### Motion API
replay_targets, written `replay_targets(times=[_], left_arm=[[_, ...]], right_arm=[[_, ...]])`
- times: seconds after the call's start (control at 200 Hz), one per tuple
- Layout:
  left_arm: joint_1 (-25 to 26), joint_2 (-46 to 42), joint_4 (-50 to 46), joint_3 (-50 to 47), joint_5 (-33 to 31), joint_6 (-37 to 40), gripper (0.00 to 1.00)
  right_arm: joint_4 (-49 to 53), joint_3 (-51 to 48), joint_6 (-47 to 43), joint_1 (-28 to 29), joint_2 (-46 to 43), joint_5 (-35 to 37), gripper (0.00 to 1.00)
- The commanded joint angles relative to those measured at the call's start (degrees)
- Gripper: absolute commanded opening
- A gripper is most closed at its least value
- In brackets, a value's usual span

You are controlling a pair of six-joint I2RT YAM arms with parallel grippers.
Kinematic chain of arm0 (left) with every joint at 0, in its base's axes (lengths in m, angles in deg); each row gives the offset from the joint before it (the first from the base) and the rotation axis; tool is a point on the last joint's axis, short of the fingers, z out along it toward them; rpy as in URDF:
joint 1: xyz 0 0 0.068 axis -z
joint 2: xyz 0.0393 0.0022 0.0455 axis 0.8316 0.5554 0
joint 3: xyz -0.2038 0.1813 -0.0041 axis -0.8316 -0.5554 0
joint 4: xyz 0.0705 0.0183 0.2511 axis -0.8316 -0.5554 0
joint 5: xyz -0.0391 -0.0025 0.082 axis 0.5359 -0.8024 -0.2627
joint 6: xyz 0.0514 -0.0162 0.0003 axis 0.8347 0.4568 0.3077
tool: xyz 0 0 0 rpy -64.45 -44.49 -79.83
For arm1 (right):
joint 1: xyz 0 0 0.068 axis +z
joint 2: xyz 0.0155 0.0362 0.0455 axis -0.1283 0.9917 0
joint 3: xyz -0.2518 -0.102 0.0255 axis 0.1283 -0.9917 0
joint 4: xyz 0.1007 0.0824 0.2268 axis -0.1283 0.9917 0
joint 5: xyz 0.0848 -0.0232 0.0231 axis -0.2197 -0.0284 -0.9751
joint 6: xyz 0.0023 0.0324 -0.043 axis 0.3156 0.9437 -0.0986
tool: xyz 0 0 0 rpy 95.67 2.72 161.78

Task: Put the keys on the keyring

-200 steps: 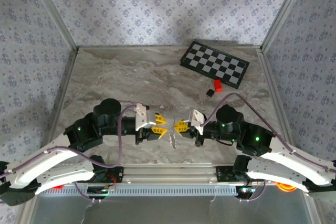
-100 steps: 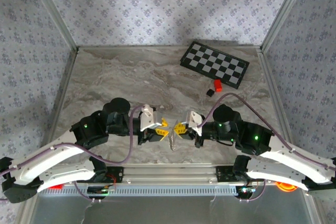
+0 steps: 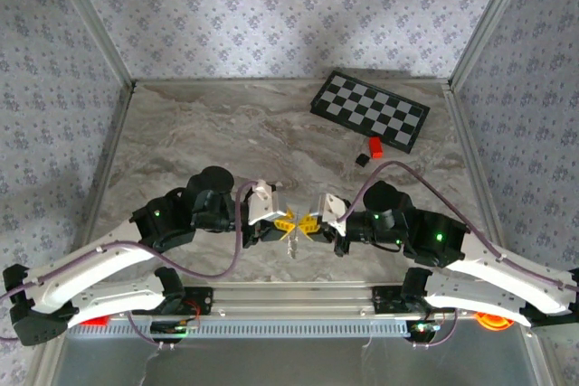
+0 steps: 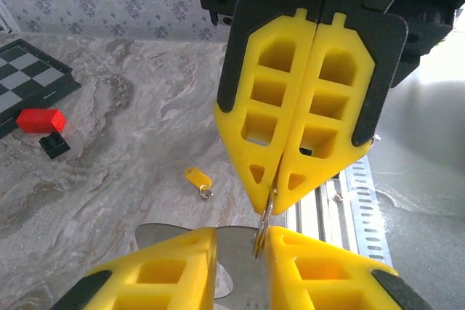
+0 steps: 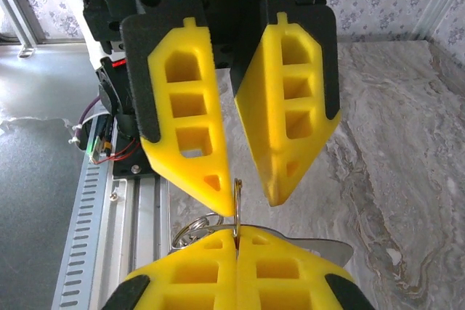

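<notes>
Yellow-fingered right gripper (image 3: 308, 221) clamped tight on keyring (image 5: 236, 197); ring stands edge-on, running 12 to 6. At its 9 o'clock, left gripper (image 3: 284, 221), jaws narrowly parted astride that edge, not yet clamped. Toward 6, keys (image 3: 292, 245) dangle.

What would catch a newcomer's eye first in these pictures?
The right gripper and left gripper, both yellow-fingered, meet tip to tip near the front edge of the table. The right is shut on the thin keyring, and the left is open around it. Behind them, the checkerboard lies at the far right with a red block beside it.
</notes>
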Motion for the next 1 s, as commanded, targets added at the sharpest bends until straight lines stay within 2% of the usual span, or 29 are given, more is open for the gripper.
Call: replay_targets(times=[0.0, 0.6, 0.995], left_arm=[[0.1, -0.2, 1.9, 2.3, 1.4, 0.9, 0.21], [0.2, -0.8, 1.7, 2.1, 2.8, 1.3, 0.13], [0.2, -0.9, 2.0, 1.9, 2.8, 1.3, 0.0]], right_arm=[[0.3, 2.4, -0.8, 0.5, 0.0, 0.8, 0.0], [1.2, 2.9, -1.2, 1.2, 1.2, 1.6, 0.0], [1.3, 2.8, -1.2, 1.5, 0.6, 2.2, 0.0]])
